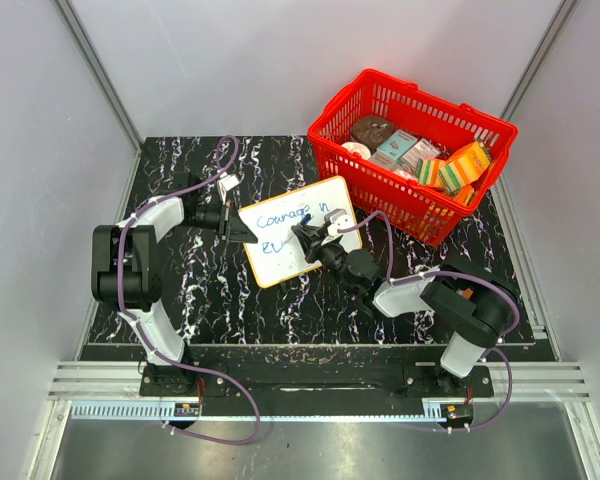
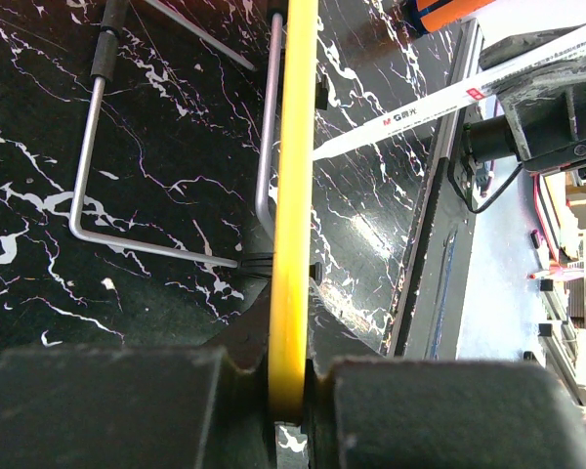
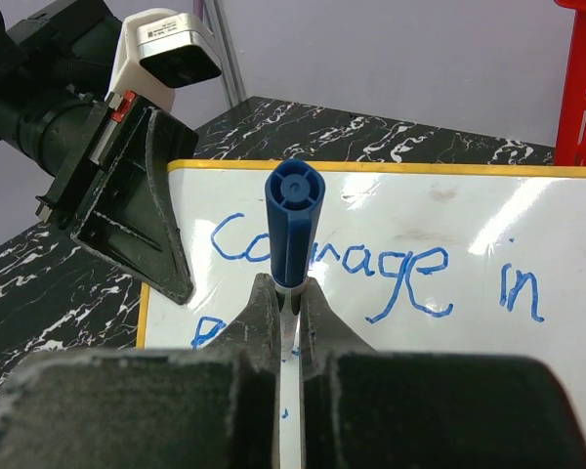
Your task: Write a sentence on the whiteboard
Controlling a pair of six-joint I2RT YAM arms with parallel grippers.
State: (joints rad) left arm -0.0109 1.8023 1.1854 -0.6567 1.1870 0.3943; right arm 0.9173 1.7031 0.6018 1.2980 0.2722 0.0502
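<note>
The whiteboard [image 1: 325,195] lies tilted mid-table, its yellow rim [image 2: 293,195] seen edge-on in the left wrist view. My left gripper [image 1: 246,229] is shut on the board's left edge, its jaws [image 2: 291,386] pinching the rim. The sentence [image 3: 410,274] reads "Courage in" in blue, and a second line [image 3: 207,332] begins below it, mostly hidden by my fingers. My right gripper [image 3: 288,293] is shut on a blue-capped marker [image 3: 295,220] held over the board [image 3: 469,210]. The marker's white barrel [image 2: 420,107] reaches the board from the right.
A red basket [image 1: 450,222] holding several packaged goods stands at the back right, close to the board's right corner. A grey wire stand [image 2: 166,244] sits behind the board. The black marbled tabletop [image 1: 200,300] ends near the arm bases.
</note>
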